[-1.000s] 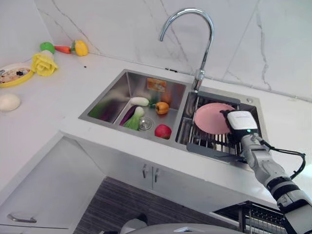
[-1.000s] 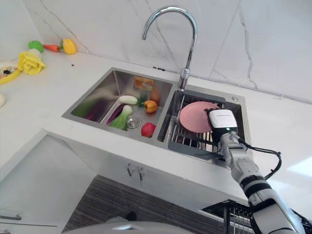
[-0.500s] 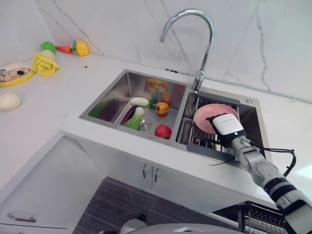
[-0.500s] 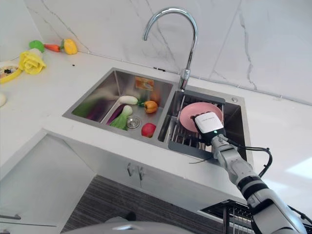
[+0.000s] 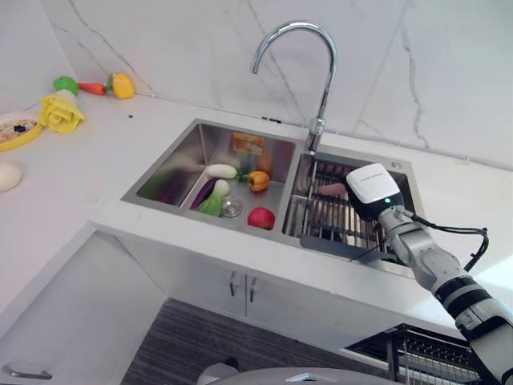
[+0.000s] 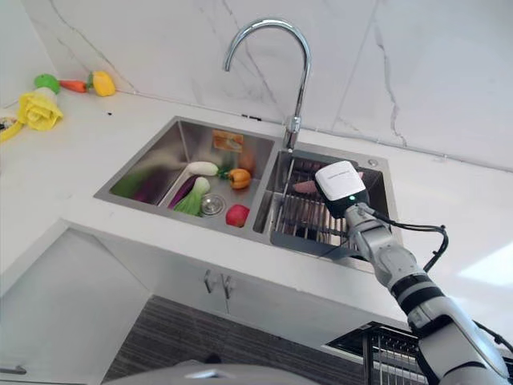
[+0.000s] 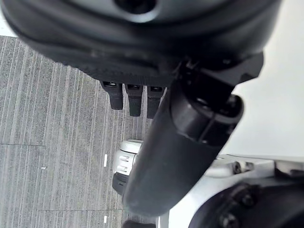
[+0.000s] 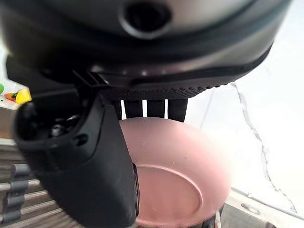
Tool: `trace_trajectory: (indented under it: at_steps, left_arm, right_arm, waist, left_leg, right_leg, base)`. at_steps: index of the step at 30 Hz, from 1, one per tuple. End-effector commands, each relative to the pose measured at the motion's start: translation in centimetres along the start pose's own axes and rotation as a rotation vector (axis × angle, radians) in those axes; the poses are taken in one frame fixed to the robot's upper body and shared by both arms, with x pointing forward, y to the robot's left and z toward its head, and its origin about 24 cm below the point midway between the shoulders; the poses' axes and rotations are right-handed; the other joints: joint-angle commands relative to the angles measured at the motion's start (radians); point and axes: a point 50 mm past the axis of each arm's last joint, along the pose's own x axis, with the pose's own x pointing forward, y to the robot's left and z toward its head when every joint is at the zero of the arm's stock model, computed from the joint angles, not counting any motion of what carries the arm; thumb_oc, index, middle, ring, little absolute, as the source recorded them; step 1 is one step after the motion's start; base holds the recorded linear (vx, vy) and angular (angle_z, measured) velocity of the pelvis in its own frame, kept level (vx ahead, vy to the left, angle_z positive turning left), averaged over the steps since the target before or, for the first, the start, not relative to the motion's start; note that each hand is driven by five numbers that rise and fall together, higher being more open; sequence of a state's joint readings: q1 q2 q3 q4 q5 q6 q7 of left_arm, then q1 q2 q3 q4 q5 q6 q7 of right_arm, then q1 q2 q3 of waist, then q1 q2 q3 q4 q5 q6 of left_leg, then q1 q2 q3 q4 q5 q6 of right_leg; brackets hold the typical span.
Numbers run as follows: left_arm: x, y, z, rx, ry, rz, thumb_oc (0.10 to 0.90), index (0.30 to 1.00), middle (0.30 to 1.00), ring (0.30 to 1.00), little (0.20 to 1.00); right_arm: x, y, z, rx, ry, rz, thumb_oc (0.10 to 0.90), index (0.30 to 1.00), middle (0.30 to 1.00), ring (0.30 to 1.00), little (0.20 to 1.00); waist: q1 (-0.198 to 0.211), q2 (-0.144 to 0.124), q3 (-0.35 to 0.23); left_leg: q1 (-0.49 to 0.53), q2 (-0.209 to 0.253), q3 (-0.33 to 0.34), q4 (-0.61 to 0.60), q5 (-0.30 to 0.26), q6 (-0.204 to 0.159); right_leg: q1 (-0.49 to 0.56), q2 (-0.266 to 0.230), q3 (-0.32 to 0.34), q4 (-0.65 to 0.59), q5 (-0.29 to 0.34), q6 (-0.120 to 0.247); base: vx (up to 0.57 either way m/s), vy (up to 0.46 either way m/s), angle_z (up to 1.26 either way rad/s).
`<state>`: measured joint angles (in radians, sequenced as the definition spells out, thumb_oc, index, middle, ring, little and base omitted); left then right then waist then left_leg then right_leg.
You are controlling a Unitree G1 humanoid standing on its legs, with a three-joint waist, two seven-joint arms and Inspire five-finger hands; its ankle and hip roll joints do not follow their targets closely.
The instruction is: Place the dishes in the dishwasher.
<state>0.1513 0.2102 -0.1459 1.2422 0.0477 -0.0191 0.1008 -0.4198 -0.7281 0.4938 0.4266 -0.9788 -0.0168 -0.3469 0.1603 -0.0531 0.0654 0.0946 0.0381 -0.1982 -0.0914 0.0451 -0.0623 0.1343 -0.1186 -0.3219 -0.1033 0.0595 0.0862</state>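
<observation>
The right robot hand (image 8: 90, 156) pinches the pink plate (image 8: 180, 180) between thumb and fingers, over the drying rack (image 5: 337, 228) in the sink's right basin; the left robot hand (image 7: 175, 137) hangs relaxed above the floor.

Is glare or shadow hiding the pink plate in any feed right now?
Right wrist view: no glare on the pink plate; the right hand pinches it and its dark thumb covers one edge; the wall behind is washed bright. Right eye view: the hand's back blocks the plate, only a pink sliver shows; the one bright patch lies on the counter, off the sink.
</observation>
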Motion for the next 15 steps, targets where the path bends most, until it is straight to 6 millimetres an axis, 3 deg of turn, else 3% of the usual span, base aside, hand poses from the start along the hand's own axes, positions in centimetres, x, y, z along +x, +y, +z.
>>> trace_trajectory:
  at_steps: [1,4,5,6,8,15]
  left_arm:
    - [0.3,0.7,1.3,-0.035,-0.020,0.032,0.800,0.900,0.900,0.900,0.900]
    - [0.3,0.7,1.2,-0.033,-0.015,0.033,0.800,0.900,0.900,0.900,0.900]
    - [0.3,0.8,0.9,-0.060,0.004,0.040,0.800,0.900,0.900,0.900,0.900]
    - [0.3,0.8,1.0,-0.059,0.004,0.040,0.800,0.900,0.900,0.900,0.900]
    - [0.3,0.6,0.4,-0.156,0.043,0.045,0.800,0.900,0.900,0.900,0.900]
    - [0.2,0.1,0.0,-0.191,0.071,0.032,0.800,0.900,0.900,0.900,0.900]
  right_arm:
    - [2.1,-7.2,-2.0,-0.085,-0.005,-0.288,0.400,0.300,0.300,0.300,0.300]
    - [2.2,-8.8,-2.6,-0.077,0.015,-0.368,0.400,0.300,0.300,0.300,0.300]
    - [2.0,-10.6,-2.7,-0.057,0.013,-0.465,0.400,0.300,0.300,0.300,0.300]
    - [1.9,-10.7,-2.7,-0.056,0.014,-0.465,0.400,0.300,0.300,0.300,0.300]
    - [0.6,-13.1,-3.1,-0.015,0.016,-0.604,0.400,0.300,0.300,0.300,0.300]
    - [-2.8,-16.9,-3.8,0.068,0.011,-0.810,0.400,0.300,0.300,0.300,0.300]
  waist:
    - [0.002,-0.011,-0.047]
    - [-0.004,-0.008,-0.053]
    - [-0.014,-0.006,-0.056]
    - [-0.013,-0.006,-0.055]
    - [-0.032,-0.002,-0.061]
    - [-0.081,0.006,-0.056]
  left_leg:
    - [0.019,-0.004,0.125,0.042,-0.113,0.041]
    - [0.022,-0.004,0.140,0.048,-0.118,0.044]
    - [0.028,-0.003,0.149,0.050,-0.120,0.046]
    - [0.028,-0.003,0.150,0.050,-0.120,0.046]
    - [0.037,-0.002,0.171,0.052,-0.124,0.049]
    - [0.059,-0.003,0.232,0.035,-0.124,0.057]
  right_leg:
    - [0.020,-0.014,0.090,0.032,-0.063,0.004]
    - [0.013,-0.016,0.100,0.042,-0.063,0.005]
    - [0.009,-0.018,0.107,0.045,-0.060,0.005]
    - [0.009,-0.018,0.108,0.046,-0.060,0.005]
    - [0.002,-0.019,0.121,0.051,-0.055,0.008]
    - [-0.047,-0.025,0.167,0.084,-0.028,0.026]
  base:
    - [-0.06,0.024,-0.27]
    - [-0.05,0.018,-0.22]
    - [-0.05,0.013,-0.20]
    - [-0.05,0.015,-0.22]
    - [-0.04,0.030,-0.16]
    - [-0.06,0.049,-0.26]
